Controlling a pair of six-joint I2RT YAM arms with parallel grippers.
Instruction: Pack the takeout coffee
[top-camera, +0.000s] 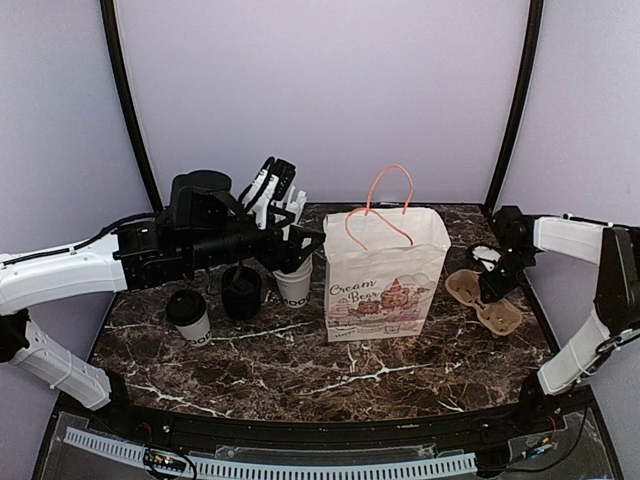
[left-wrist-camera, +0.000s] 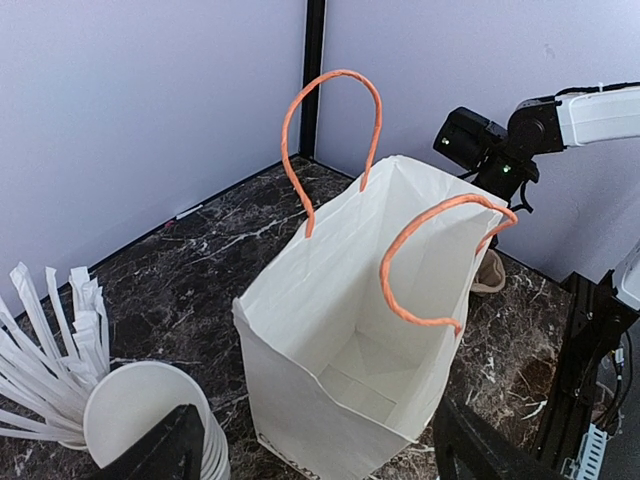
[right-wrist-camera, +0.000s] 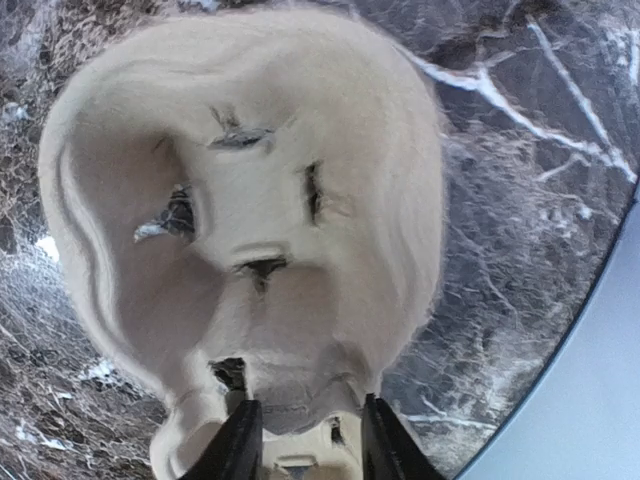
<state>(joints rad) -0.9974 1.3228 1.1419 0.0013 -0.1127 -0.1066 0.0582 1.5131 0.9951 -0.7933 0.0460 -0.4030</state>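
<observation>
A: Where is the coffee (top-camera: 188, 318)?
B: Upright on the tabletop (top-camera: 300, 365), left front, just left of a black stack (top-camera: 242, 293). Neither tool touches it. The bag (top-camera: 385, 275) stands well to its right, mouth open, nothing inside.

A: Tools?
B: The left tool (left-wrist-camera: 318, 408) is spread wide and holds nothing. It hovers over the lidless cups (left-wrist-camera: 150, 415), beside the bag. The right tool (right-wrist-camera: 312, 445) straddles the narrow middle of the pulp carrier (right-wrist-camera: 250, 200). Cannot tell whether it is clamped.

A: Handling?
B: Judgement: the thin paper wall dents if squeezed, and the smooth plastic lid may pop. Fill unknown, so keep it upright. Grip the wall mid-height, below the lid. The bag is limp paper with orange cord handles (left-wrist-camera: 335, 130) and could tip on contact.
</observation>
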